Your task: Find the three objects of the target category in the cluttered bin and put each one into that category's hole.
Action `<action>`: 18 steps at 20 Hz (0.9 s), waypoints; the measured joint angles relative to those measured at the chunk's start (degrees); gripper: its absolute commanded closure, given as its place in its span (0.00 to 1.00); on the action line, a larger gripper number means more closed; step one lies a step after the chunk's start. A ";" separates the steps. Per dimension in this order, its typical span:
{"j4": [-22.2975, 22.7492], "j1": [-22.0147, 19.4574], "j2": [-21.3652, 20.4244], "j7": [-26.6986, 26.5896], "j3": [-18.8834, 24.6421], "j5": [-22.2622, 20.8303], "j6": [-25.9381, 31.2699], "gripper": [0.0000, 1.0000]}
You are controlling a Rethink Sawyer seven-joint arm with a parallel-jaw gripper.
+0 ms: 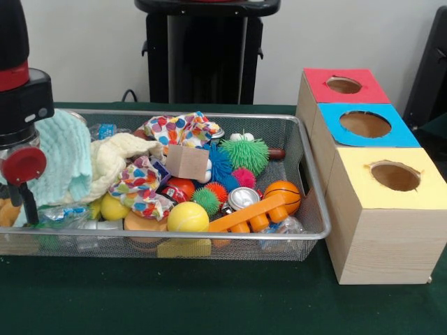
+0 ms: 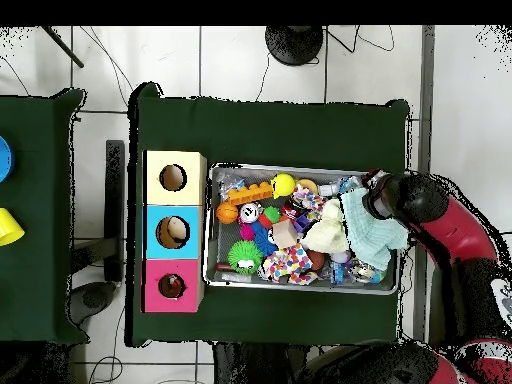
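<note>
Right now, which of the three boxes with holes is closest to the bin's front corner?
The yellow-topped box; the blue and red ones sit behind it.

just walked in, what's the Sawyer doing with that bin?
The arm's tool hangs over one end of the wire mesh bin, right beside a light blue cloth; whether it grips the cloth can't be told. The bin is full of clutter: spiky balls, a yellow ball, a small basketball, a polka-dot cloth, a wooden block. Next to the bin's other end stand three wooden boxes with holes, topped red, blue and yellow. The blue box's hole seems to hold something.
</note>
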 measured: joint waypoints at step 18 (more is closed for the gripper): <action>0.51 -2.26 -1.57 0.00 1.31 -0.04 0.00 0.00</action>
